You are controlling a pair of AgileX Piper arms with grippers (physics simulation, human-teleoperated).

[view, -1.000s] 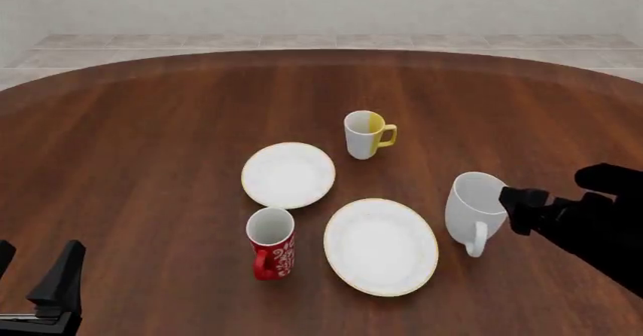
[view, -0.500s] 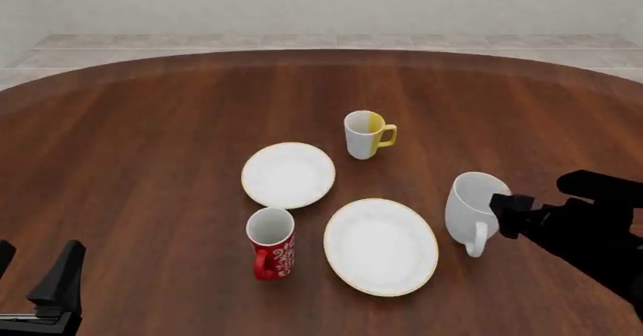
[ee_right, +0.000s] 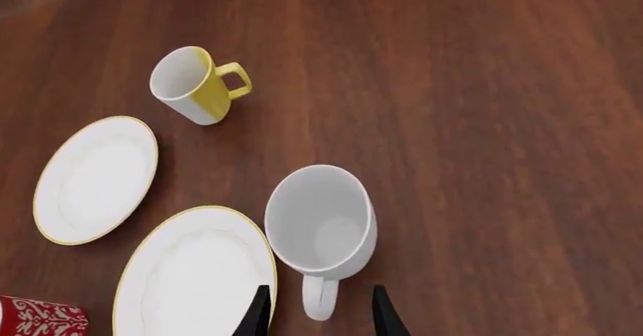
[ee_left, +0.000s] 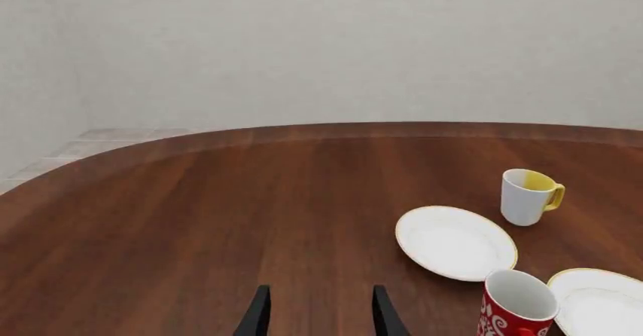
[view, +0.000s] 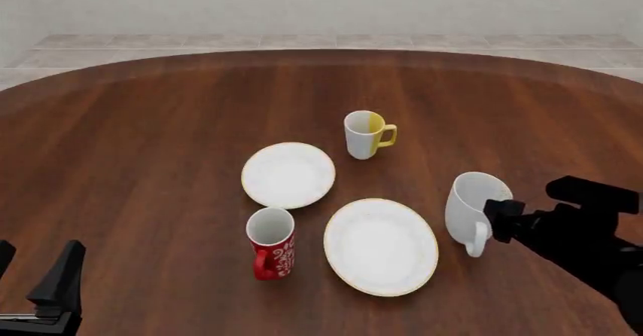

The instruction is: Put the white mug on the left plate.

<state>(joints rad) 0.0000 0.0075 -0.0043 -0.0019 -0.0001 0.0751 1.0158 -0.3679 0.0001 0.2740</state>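
The white mug (view: 468,204) stands upright on the table right of the large plate, its handle (view: 478,239) turned toward the near edge. In the right wrist view, the white mug (ee_right: 321,221) shows its handle (ee_right: 319,298) lying between my spread fingers, apart from both. My right gripper (view: 495,221) is open, right beside the mug. The left plate (view: 288,175), small with a gold rim, lies bare at mid-table and also shows as the left plate (ee_left: 455,242) in the left wrist view. My left gripper (view: 35,277) rests open at the near left corner, holding nothing.
A red patterned mug (view: 271,242) stands just in front of the left plate. The larger white plate (view: 381,246) lies between the red mug and the white mug. A white-and-yellow mug (view: 364,134) stands behind and right of the left plate.
My right gripper has slid left and toward the near edge, closing in on the white mug's handle. The mug, both plates and the left arm have not moved.
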